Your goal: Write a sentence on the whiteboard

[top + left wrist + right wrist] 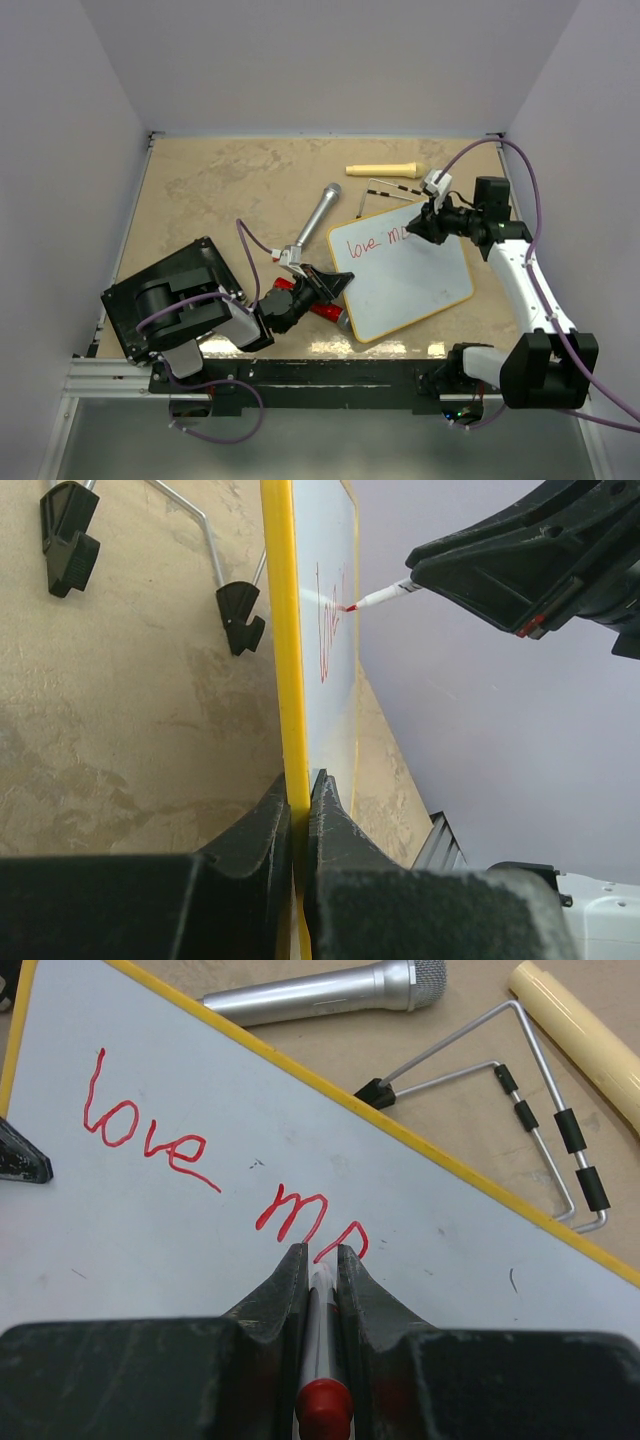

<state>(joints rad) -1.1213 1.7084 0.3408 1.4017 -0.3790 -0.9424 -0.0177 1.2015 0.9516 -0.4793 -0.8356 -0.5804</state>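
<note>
1. The whiteboard [415, 290] (yellow-framed, glossy white) is held up off the table, near its middle, between the two arms; its left edge is nipped between the jaws of the left gripper [303, 788], which are pressed tight onto the frame.
2. The right gripper [320, 1257] holds a marker [321, 1312] lengthwise between narrow jaws; the red tip [352, 607] meets the writing face beside the last stroke.
3. The sentence [365, 243] stands in red along the board's far edge; it counts one whole word, "love", and one begun word of a few letters.
4. Handling, as a judgement: the board looks light and stiff, and its face is slick; pen pressure would probably tilt it in the air, so the frame edge is the sound place to grip, clear of the ink; wet strokes may smear if brushed.
5. The marker appears slim and rigid; a hold on the barrel close to the tip should give the steadiest line.
6. Count of task things: one board; one marker in use; two grippers, both occupied.
7. Count of other things: one silver microphone [318, 222]; one cream handle [383, 169]; one wire stand [540, 1110] with black sleeves; one black box [170, 295]; one red-and-black object [325, 310] under the left gripper, its identity unclear.
</note>
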